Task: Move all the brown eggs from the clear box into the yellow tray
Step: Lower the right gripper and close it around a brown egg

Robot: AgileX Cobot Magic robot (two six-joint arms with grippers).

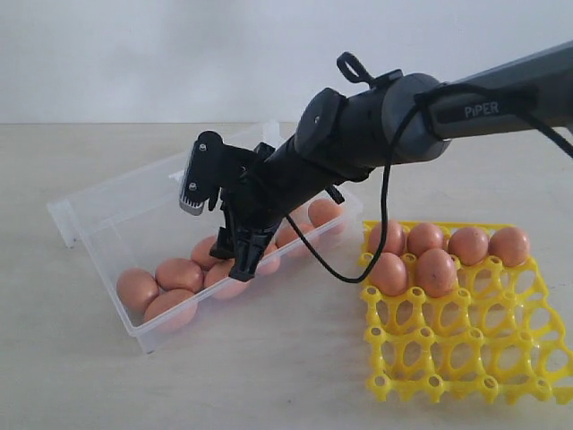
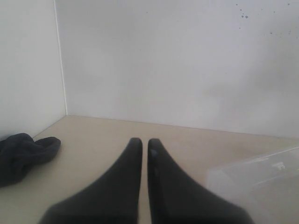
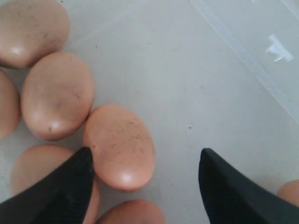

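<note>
Spread wide at the right gripper [image 3: 145, 154], with nothing clamped between the jaws. Just inside one fingertip [image 3: 70, 186], touching it or not cannot be told, one of the brown eggs [image 3: 119, 147], lying on the floor of the clear box [image 3: 210, 93]. Toward the other fingertip, only bare box floor. Packed close beside and behind that egg, more eggs, pressed against one another; full count hidden by the arm. Well off to one side of the jaws and apart from the box, the yellow tray [image 1: 466, 349] on the table [image 1: 269, 385]. Six eggs seated there: four along one edge row, two in the next row at the end nearer the jaws. Farthest off, the left gripper [image 2: 144, 142], jaws all but closed with only a slit between, gripping nothing. To one side of them a dark cloth [image 2: 23, 156], to the other a corner of the box.
</note>
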